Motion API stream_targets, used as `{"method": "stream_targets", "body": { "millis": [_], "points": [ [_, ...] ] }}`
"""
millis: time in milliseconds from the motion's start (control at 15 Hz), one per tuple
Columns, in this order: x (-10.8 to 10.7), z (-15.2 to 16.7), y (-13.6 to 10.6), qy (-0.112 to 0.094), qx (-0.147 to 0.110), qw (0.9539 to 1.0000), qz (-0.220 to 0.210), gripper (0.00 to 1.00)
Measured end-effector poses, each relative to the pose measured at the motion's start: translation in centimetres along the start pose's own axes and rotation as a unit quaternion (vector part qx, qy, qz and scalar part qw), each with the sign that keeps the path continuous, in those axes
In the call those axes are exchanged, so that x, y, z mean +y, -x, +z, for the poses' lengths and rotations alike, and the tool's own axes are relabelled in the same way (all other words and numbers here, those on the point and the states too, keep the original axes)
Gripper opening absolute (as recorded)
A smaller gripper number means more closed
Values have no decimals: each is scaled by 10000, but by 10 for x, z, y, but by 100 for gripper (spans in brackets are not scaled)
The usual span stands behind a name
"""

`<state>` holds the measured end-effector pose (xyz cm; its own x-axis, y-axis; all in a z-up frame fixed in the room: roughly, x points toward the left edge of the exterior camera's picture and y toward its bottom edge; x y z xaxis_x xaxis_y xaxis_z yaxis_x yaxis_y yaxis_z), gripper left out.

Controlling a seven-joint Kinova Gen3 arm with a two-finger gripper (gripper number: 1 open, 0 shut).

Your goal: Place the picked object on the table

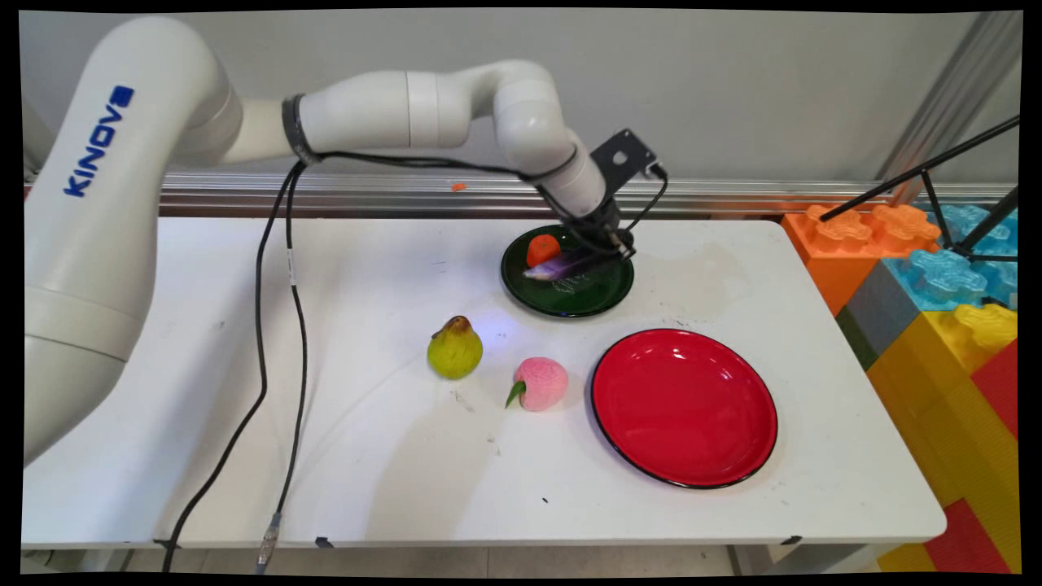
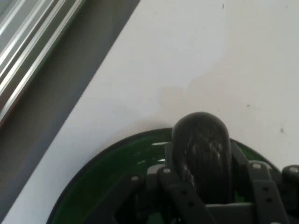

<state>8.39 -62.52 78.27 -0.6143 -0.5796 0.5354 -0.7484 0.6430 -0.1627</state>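
The gripper (image 1: 612, 244) was lowered over the green plate (image 1: 570, 307), which was set toward the far side of the table (image 1: 391, 472). It appeared to be clamped on the dark end of the eggplant (image 1: 566, 264). In the hand view a rounded dark body was seen wedged between the black linkage (the pads themselves were hidden behind it). The eggplant was laid across the plate, its pale tip pointed toward 9 o'clock and rested on the plate. An orange fruit (image 1: 543, 249) was seated at 10 o'clock on the same plate, just beside the eggplant or touching it.

Since the hold was judged to be taken near one end, the long body would be expected to droop at the free tip. Any lift would best be made straight up and slowly, so that the orange fruit is not nudged.

A red plate (image 1: 684, 407) lay at 5 o'clock from the green one. A peach (image 1: 540, 383) and a pear (image 1: 455, 350) were left at its 9 o'clock.
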Motion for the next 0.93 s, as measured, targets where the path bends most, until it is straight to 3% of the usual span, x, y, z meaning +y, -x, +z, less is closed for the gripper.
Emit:
{"method": "stream_targets", "body": {
  "millis": [533, 733, 933],
  "points": [
    [21, -86, -39, 31, -98, 9997, -203, 0],
    [32, -122, -44, 198, -162, 9996, -100, 0],
    [37, -150, -34, 458, -275, 9980, 350, 0]
  ]
}}
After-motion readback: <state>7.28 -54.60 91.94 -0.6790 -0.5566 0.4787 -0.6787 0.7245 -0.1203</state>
